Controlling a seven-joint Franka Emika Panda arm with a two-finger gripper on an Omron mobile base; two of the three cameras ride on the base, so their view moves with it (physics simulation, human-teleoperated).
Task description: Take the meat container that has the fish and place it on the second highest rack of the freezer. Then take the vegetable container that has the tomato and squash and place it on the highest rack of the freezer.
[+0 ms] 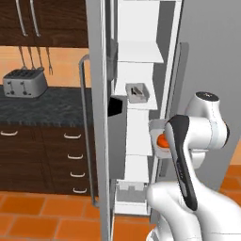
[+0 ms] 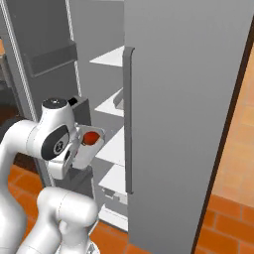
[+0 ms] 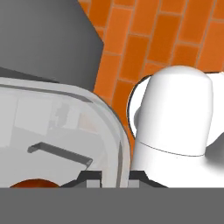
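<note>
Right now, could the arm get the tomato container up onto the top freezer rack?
Probably yes. The container sits in the jaws beside the open freezer, and the top rack looks bare with the door swung wide. It still needs a big lift, since the container is well below that rack.

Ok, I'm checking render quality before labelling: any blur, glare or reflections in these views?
Left base view: evenly lit, soft edges, the fish container small but readable on its rack. Right base view: flat light, no glare on the freezer door. Hand view: the vegetable container is see-through with faint reflections; its rim sits between the tool tips.
</note>
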